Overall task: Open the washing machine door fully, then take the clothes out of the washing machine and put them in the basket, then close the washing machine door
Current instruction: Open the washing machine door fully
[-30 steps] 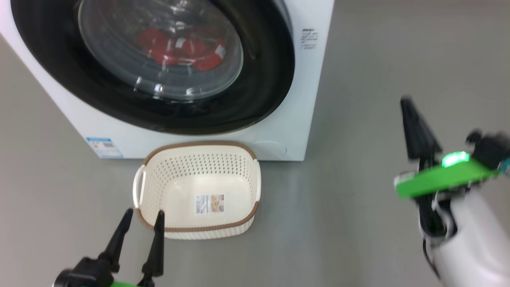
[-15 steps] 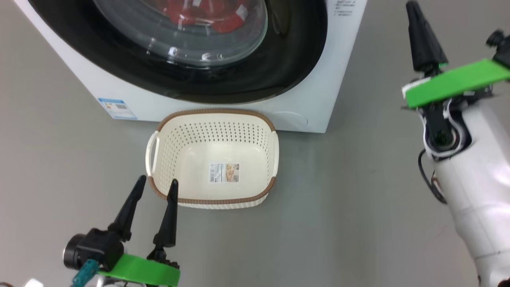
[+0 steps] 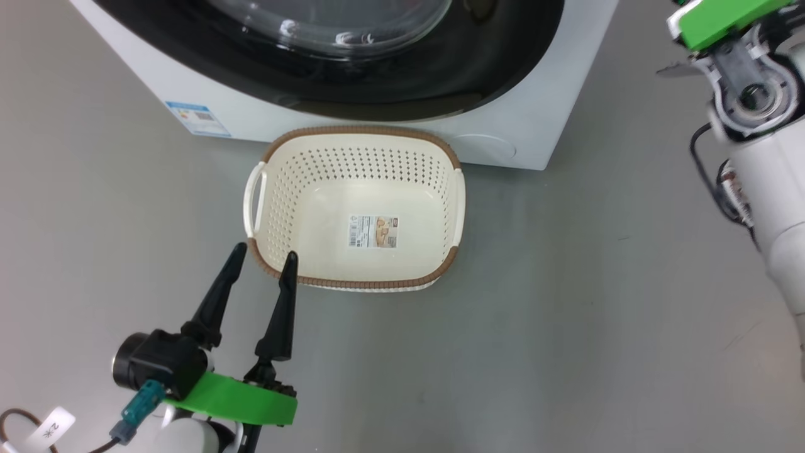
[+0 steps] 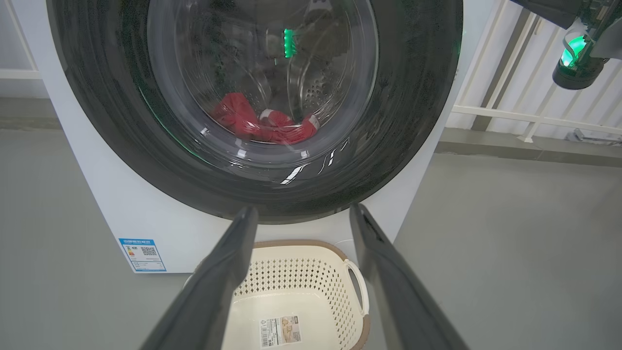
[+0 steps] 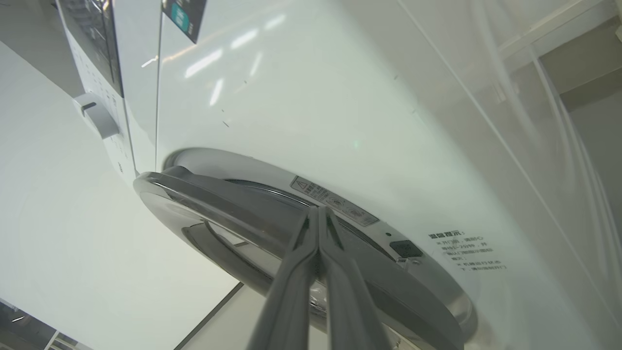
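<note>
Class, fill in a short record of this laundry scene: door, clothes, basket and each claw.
door: not yet swung open, covers the machine front
clothes: red, inside the machine, behind the door glass
basket: empty, on the floor in front of the machine
left claw: open, holding nothing, by the basket's near left corner
right claw: shut, tips at the door's edge
</note>
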Controlling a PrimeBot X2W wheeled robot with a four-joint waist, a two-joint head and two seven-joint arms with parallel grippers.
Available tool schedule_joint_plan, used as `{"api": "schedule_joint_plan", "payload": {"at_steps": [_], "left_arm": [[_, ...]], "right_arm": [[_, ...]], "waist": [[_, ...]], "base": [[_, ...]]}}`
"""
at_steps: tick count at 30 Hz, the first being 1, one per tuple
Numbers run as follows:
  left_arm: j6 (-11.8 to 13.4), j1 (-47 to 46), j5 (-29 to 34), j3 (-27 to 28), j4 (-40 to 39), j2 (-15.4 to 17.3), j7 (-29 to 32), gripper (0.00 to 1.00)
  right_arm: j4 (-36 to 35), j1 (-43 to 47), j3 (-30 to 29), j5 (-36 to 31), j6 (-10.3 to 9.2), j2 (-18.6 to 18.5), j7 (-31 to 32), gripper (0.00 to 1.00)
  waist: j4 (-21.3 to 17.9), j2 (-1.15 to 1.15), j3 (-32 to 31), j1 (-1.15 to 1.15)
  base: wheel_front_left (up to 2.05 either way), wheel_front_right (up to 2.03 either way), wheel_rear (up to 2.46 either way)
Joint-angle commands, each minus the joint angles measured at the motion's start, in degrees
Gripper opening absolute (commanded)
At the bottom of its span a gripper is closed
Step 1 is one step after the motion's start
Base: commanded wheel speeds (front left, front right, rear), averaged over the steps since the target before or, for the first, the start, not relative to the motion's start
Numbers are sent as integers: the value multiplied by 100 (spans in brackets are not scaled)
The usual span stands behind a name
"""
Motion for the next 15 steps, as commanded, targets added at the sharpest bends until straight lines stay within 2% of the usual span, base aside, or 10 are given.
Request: {"api": "schedule_joint_plan", "payload": {"at_steps": [1, 7, 15], "left_arm": [[-18, -180, -55, 128, -114, 143, -45, 100], [-18, -286, -111, 33, -109, 161, -45, 100], [-18, -475, -172, -72, -127, 147, -45, 100]], "right_arm": [[-17, -170, 54, 226, 9, -13, 271, 0], [422, -511, 17, 931, 9, -112, 1323, 0], [974, -1004, -35, 1403, 9, -14, 2247, 0]], "waist": [[114, 0, 131, 0], [236, 0, 299, 0], [338, 0, 570, 0]], "base": [[0, 0, 0], [0, 0, 0], [0, 0, 0]]}}
